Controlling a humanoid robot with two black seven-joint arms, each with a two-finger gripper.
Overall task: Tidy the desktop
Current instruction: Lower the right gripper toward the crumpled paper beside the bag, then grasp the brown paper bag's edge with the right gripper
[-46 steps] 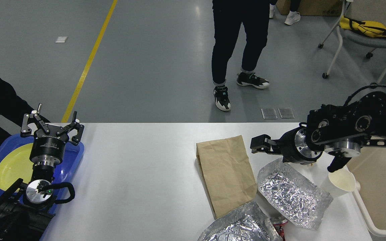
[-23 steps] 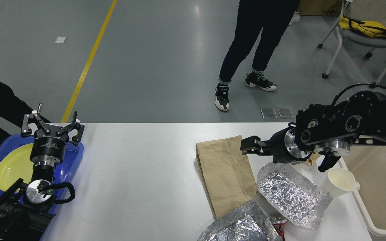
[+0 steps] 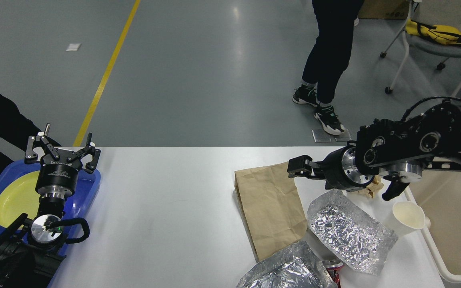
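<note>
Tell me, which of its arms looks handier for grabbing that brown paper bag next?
Probably the right. The right gripper hangs at the brown paper bag's far corner, while the left gripper sits open over the blue tray, across the desktop.

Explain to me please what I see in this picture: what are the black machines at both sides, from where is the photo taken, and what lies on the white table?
The photo is taken from the robot's own head, looking forward and down, so the black machines are its two arms. The left pincer stands open and empty above a blue tray that holds a yellow plate. The right pincer hovers at the top edge of a flat brown paper bag; it is too dark to tell whether it is open. On the desktop there also lie two crumpled foil containers, a white paper cup, part of a red can and a small crumpled brown scrap. Behind, a person walks on the grey floor.
</note>
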